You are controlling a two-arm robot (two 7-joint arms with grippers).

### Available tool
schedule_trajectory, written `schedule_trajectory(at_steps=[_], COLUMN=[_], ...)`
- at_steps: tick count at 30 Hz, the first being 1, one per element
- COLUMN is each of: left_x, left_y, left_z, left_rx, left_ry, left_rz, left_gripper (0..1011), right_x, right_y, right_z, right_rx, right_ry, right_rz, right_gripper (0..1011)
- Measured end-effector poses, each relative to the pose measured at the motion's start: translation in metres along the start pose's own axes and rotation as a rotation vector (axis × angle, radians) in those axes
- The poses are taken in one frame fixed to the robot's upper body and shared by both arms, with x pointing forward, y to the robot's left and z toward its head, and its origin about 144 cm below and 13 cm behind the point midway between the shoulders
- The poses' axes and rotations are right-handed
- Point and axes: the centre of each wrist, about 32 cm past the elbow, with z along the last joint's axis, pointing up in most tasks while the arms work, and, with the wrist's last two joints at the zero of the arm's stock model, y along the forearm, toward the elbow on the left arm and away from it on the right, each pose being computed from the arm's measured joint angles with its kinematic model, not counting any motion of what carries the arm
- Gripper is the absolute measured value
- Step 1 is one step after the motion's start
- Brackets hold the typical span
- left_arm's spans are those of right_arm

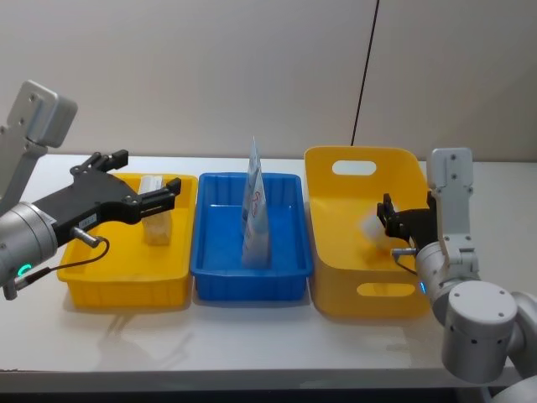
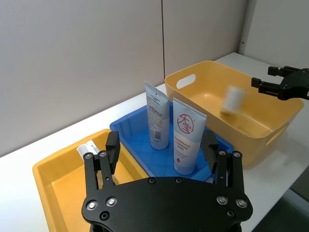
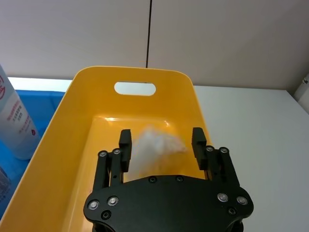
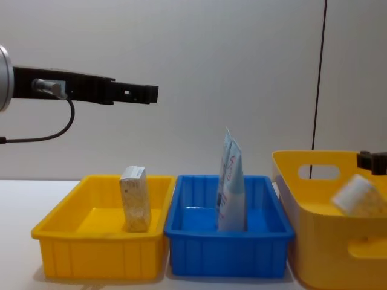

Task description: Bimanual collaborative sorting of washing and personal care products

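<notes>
One beige carton stands upright in the left yellow tray. Two pale tubes with red print stand in the blue tray. My left gripper hovers open and empty above the left yellow tray, well over the carton. Over the yellow basket on the right, my right gripper is open. A second carton, blurred and tilted, is just below it inside the basket, free of the fingers.
The three containers sit side by side on a white table close to a grey wall. A dark seam runs down the wall behind the basket. Bare table lies in front of the trays.
</notes>
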Motion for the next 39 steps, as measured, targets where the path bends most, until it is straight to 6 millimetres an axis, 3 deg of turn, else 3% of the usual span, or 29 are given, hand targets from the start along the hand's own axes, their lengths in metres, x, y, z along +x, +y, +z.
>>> schedule_trajectory(at_steps=[5,11,24,39], left_x=[0.0,0.0,0.0,0.0], left_y=[0.0,0.0,0.0,0.0], left_z=[0.0,0.0,0.0,0.0], left_rx=[0.0,0.0,0.0,0.0], left_ry=[0.0,0.0,0.0,0.0], left_rz=[0.001,0.001,0.001,0.001], left_gripper=[1001,1001,1001,1001], right_x=[-0.002,-0.003,-0.004,-0.006], right_y=[0.0,0.001,-0.002,-0.016], right_z=[0.0,0.0,0.004,0.026], right_rx=[-0.006,-0.012,-0.012,-0.026], right_ry=[0.0,0.0,0.01,0.05], right_rz=[-0.008,-0.015,0.013,0.197], right_gripper=[894,1003,1004,1004])
